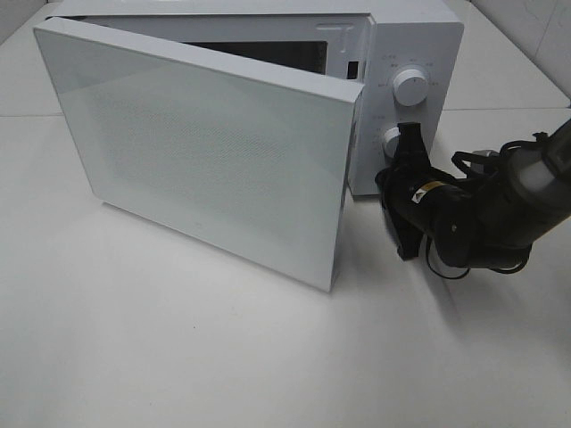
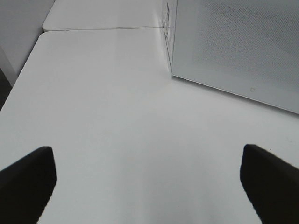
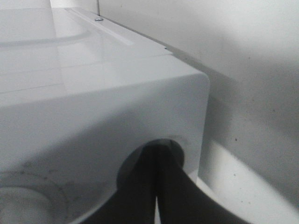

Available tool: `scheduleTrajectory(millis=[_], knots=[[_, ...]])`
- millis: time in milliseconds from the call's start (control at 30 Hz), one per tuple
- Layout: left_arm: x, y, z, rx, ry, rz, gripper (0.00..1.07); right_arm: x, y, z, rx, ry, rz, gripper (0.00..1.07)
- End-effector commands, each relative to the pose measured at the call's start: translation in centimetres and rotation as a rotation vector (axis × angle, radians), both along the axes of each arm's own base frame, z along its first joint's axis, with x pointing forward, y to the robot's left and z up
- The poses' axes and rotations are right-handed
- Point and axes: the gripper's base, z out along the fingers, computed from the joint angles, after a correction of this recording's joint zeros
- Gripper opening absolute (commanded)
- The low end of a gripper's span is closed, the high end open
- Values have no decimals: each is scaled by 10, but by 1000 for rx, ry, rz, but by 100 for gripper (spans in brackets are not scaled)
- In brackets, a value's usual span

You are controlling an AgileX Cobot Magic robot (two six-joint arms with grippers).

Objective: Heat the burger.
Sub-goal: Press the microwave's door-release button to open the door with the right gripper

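1. L gripper: black fingers wide apart, nothing btwn them, over the flat white table.
2. The big white dot-patterned microwave door stands swung open, just beside the L gripper.
3. R gripper: fingers pressed together, tips against the lower round white knob on the ctrl panel.
4. Above it, the upper round white knob, on the boxy white microwave.
5. No view shows the burger; the door hides most of the cavity, so can't tell where it sits.
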Motion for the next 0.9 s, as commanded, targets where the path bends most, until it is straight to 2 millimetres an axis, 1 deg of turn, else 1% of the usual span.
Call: scheduleTrajectory(millis=[33, 200, 300, 600, 633, 900], knots=[[-2, -1, 0, -7, -21, 1, 103, 24, 3, 23, 29, -201, -4, 0], [-2, -1, 0, -7, -21, 1, 103, 21, 6, 18, 44, -106, 0, 0], [-2, -1, 0, -7, -21, 1, 103, 19, 9, 21, 45, -95, 9, 0], [-2, -1, 0, -7, -21, 1, 103, 16, 7, 24, 46, -76, 3, 0], [-2, -1, 0, -7, -21, 1, 103, 12, 5, 22, 40, -63, -4, 0], [-2, -1, 0, -7, -21, 1, 103, -2, -2, 16, 29, -23, -8, 0]])
